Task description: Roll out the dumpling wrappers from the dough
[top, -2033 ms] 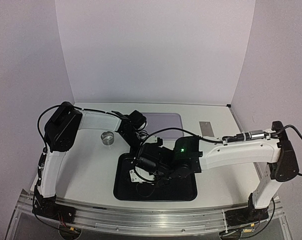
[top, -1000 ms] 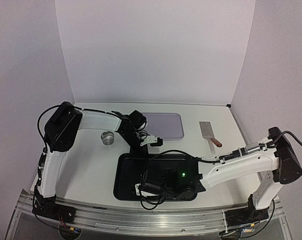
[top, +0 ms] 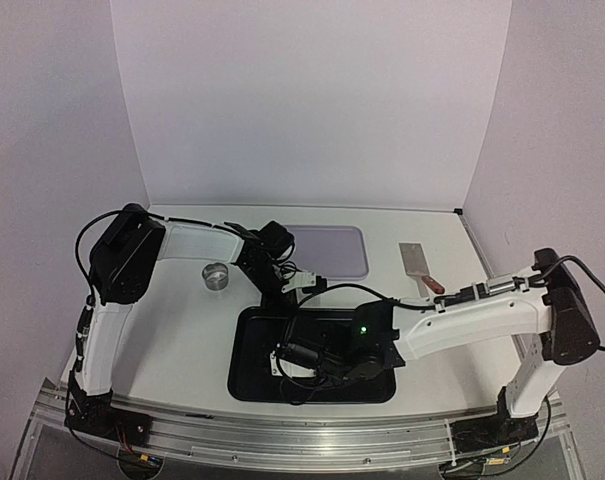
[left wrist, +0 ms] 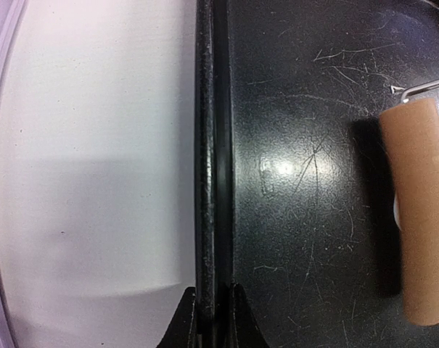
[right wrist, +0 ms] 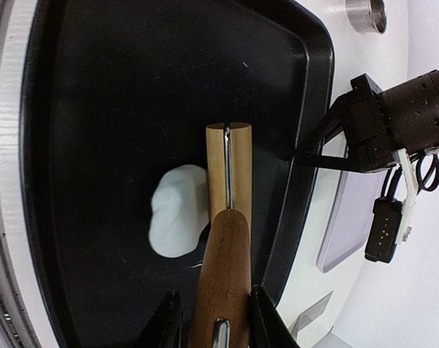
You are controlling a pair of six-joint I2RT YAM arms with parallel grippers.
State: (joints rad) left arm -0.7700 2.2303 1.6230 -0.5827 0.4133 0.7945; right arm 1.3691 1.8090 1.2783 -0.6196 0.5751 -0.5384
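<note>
Flattening looks barely started: the dough (right wrist: 177, 210) is a thick white lump around the middle of the black tray (right wrist: 96, 109), not a sheet. The right gripper (right wrist: 213, 319) clamps the handle of a wooden rolling pin (right wrist: 228, 167), whose roller lies against the lump's far side. The left gripper (left wrist: 213, 319) pinches the tray's far rim, steadying it. No dumpling wrappers are visible, and the metal ring (top: 216, 275) stands on the desk off the tray's far left corner. Rolling thin and cutting discs remain.
</note>
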